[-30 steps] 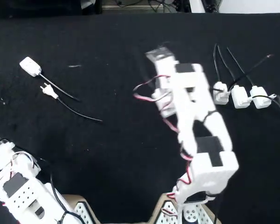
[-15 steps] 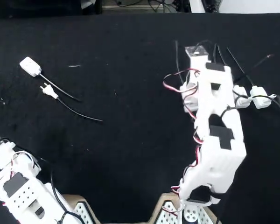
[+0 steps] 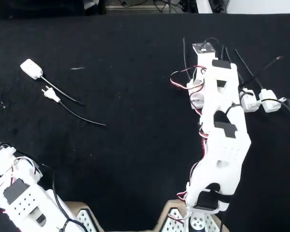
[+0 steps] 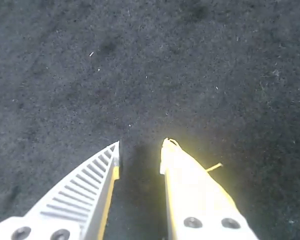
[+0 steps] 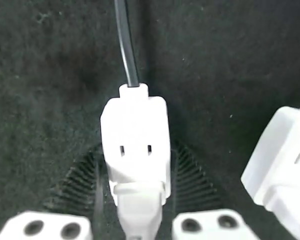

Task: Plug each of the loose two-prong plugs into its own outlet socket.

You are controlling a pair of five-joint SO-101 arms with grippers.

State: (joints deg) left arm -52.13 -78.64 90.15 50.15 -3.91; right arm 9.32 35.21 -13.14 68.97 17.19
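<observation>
since the socket [image 5: 135, 142] between the right jaws looks light, slick plastic w/ stiff cord [image 5: 125, 45], pinch its flat sides; left jaws apart.

On the bench [image 3: 135, 145], a socket [image 3: 31, 68] lies at the far left, with a loose plug [image 3: 50, 94] just in front of it, slightly to the right. The right arm [image 3: 217, 125] stretches over the right side to a row of sockets [image 3: 249, 100]. The row's leftmost socket [image 5: 135, 137] sits between its fingers [image 5: 75, 187]. The left arm [image 3: 14, 193] is at the near-left corner.
</observation>
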